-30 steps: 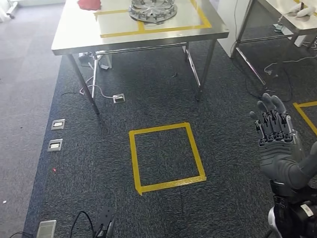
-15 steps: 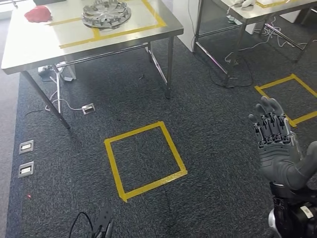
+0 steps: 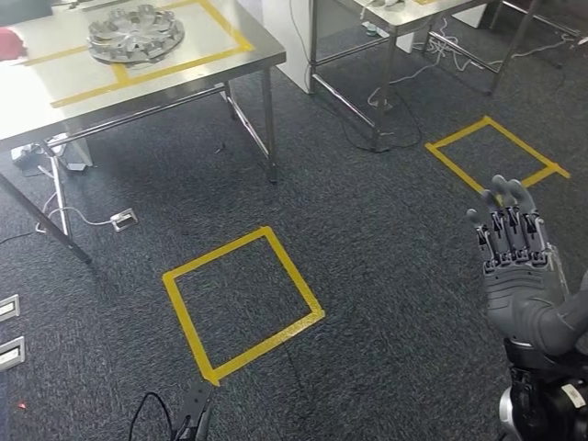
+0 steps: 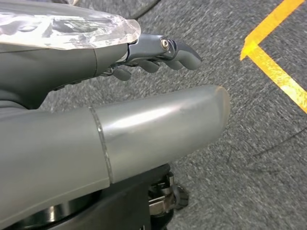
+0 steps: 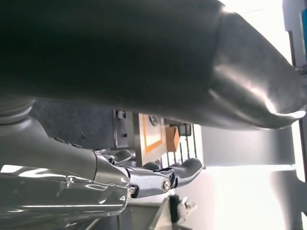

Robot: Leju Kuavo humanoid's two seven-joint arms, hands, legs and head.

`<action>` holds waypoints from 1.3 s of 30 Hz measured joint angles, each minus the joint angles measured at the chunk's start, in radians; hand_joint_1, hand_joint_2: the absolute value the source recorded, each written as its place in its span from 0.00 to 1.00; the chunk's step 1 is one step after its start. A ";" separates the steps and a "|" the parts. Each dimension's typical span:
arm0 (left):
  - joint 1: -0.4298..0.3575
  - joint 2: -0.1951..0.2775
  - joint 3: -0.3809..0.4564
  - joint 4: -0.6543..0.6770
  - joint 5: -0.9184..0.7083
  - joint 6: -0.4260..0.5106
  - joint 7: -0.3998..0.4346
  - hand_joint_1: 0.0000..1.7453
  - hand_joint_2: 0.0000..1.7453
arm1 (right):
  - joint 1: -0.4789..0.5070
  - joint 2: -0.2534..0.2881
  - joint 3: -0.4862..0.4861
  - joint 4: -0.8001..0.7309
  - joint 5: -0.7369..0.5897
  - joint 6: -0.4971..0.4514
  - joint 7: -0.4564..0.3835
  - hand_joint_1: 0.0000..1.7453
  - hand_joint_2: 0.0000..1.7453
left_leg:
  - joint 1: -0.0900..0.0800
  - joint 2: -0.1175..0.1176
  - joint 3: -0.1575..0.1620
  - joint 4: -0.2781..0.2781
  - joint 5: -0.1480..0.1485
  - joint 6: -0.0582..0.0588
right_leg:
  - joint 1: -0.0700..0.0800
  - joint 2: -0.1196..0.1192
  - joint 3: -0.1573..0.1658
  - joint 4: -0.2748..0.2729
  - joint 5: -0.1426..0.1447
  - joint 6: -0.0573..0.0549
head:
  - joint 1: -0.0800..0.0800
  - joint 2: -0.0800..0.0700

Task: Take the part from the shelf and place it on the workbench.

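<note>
Red object (image 3: pixel 8 41) on steel table (image 3: pixel 229 55), both cut off by frame edge

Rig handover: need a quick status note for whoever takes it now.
Right hand: raised, fingers apart, holding nothing.
Left hand: hangs over the carpet, fingers straight, nothing in it.
A round metal part lies on the steel table, inside yellow tape.
Two yellow tape squares mark the carpet; the nearer tape square is ahead.
Done: no part in hand.
Left: find the shelf, take the part, place it on the workbench.
</note>
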 joint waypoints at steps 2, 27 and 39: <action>0.000 0.000 0.000 0.000 0.003 0.003 -0.001 0.00 0.00 | -0.001 0.000 0.000 0.000 -0.002 -0.001 -0.001 0.00 0.00 | -0.001 0.017 0.003 0.000 -0.003 -0.009 | 0.003 0.023 -0.003 -0.002 0.001 -0.016 | -0.003 0.000; 0.006 -0.008 0.000 0.000 0.004 0.024 -0.014 0.00 0.00 | 0.014 -0.013 0.002 -0.006 -0.016 -0.040 0.002 0.00 0.00 | 0.007 -0.025 -0.005 -0.010 0.013 0.017 | -0.009 0.047 -0.088 0.171 -0.051 0.018 | 0.000 0.000; 0.005 -0.010 0.000 0.000 0.002 0.026 -0.017 0.00 0.00 | 0.018 -0.014 0.003 -0.010 -0.015 -0.049 -0.001 0.00 0.00 | 0.008 -0.087 -0.133 0.294 -0.147 -0.025 | 0.003 0.102 -0.011 -0.002 0.009 -0.044 | -0.013 0.000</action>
